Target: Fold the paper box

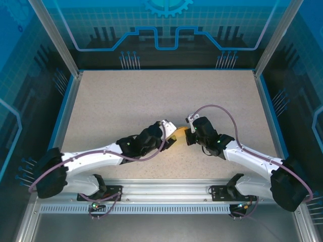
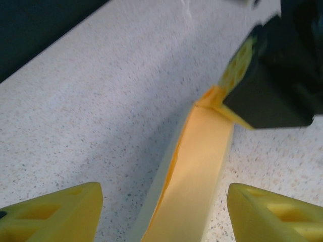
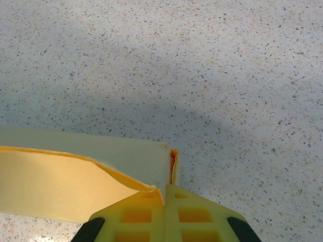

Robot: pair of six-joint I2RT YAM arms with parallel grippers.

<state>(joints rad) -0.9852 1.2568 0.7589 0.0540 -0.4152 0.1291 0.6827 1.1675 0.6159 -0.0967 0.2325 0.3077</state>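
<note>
Top view: both arms reach inward and meet near the middle of the speckled worktop [image 1: 126,96], somewhat toward the near edge. The paper box [image 1: 180,133] (pale yellow card, largely covered by the claw tips from above) sits between the two claws. Right claw [image 1: 187,137]: closed on one end of the paper box. In the right wrist view its yellow fingers [image 3: 141,217] are pressed flush together, with the card's corner edge pinched in the seam between them. From there the paper box [image 3: 60,186] runs off to the left edge of the view. It has a paler side wall behind and a warmer yellow panel in front, and the two stand slightly apart along the top edge. Left claw [image 1: 172,135]: open. The left wrist view shows its two fingers [image 2: 55,214] spread wide, the paper box [image 2: 202,161] running lengthwise between them as a narrow strip. Bare worktop is visible on both sides, so neither finger touches the card. At the strip's far end the right claw [image 2: 224,96] grips it. Whether the box's lower edge rests on the worktop cannot be told for certain.
</note>
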